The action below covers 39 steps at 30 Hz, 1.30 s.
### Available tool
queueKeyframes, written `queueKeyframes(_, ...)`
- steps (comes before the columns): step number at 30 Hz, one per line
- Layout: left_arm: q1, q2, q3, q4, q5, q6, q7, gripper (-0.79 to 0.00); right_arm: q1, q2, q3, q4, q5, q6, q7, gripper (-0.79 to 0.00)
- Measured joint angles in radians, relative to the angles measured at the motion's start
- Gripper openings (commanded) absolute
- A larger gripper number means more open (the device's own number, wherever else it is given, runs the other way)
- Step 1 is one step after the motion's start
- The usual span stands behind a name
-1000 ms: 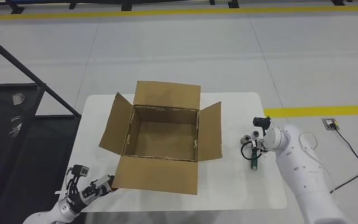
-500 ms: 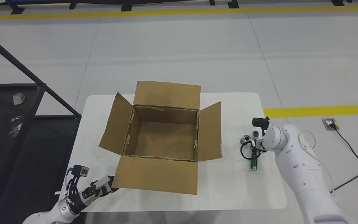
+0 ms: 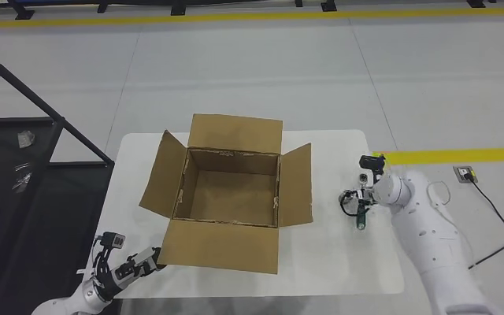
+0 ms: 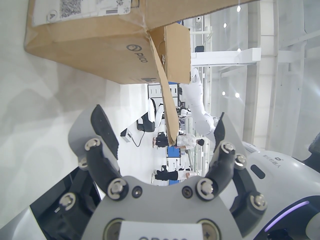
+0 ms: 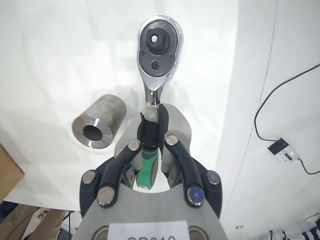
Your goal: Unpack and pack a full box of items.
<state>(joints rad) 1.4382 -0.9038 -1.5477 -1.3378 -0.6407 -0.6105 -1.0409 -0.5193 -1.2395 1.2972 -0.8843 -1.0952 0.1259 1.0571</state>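
An open cardboard box (image 3: 228, 193) stands in the middle of the white table, its inside bare and all flaps spread outward. My right gripper (image 3: 361, 206) is to the right of the box, shut on a ratchet wrench (image 5: 157, 51) at the neck above its green handle (image 5: 147, 171). A steel cylinder (image 5: 100, 126) with a bored hole stands upright just beside the wrench. My left gripper (image 4: 160, 121) is open at the box's front left corner (image 3: 161, 256). The edge of a flap (image 4: 170, 116) lines up between its fingers; contact cannot be told.
The table's right edge (image 3: 386, 236) runs close to the right gripper. A black frame (image 3: 47, 142) stands left of the table. A cable and socket (image 3: 463, 173) lie on the floor at the right. Bare tabletop (image 3: 331, 268) lies in front of the wrench.
The right arm has shifted slightly, and its gripper has closed on the wrench. The left gripper and the box have stayed put.
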Motion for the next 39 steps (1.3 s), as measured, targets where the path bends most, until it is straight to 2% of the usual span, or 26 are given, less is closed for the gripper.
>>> queueKeyframes(3, 0.000, -0.001, -0.002, -0.003, 0.002, 0.001, -0.002, 0.000, -0.078, 0.017, 0.040, -0.208, -0.053, 0.058, -0.021, -0.785)
queueKeyframes(10, 0.000, -0.004, 0.000, -0.013, 0.015, 0.001, -0.003, 0.000, -0.331, 0.043, 0.101, -0.875, -0.205, 0.142, 0.001, -0.785)
queueKeyframes(14, 0.003, -0.006, 0.001, -0.012, 0.008, -0.005, -0.001, 0.000, -0.360, 0.037, 0.046, -1.088, -0.251, 0.137, -0.027, -0.785)
queueKeyframes(18, 0.012, -0.010, -0.003, -0.008, -0.016, -0.030, 0.002, 0.000, -0.316, 0.025, -0.053, -1.159, -0.251, 0.090, -0.062, -0.785)
queueKeyframes(21, 0.023, -0.011, -0.016, -0.001, -0.040, -0.046, 0.004, 0.000, -0.232, 0.008, -0.158, -1.123, -0.236, 0.042, -0.055, -0.785)
queueKeyframes(27, 0.055, -0.011, -0.059, 0.016, -0.101, -0.077, -0.010, 0.000, 0.020, -0.061, -0.404, -0.879, -0.146, 0.000, -0.047, -0.785)
queueKeyframes(30, 0.072, -0.011, -0.076, 0.019, -0.124, -0.089, -0.022, 0.000, 0.153, -0.116, -0.533, -0.698, -0.071, -0.014, -0.073, -0.785)
queueKeyframes(34, 0.090, -0.012, -0.094, 0.024, -0.149, -0.100, -0.033, 0.000, 0.306, -0.212, -0.698, -0.422, 0.038, -0.031, -0.123, -0.785)
queueKeyframes(39, 0.102, -0.014, -0.111, 0.030, -0.176, -0.104, -0.050, 0.000, 0.398, -0.334, -0.842, -0.119, 0.174, -0.122, -0.186, -0.785)
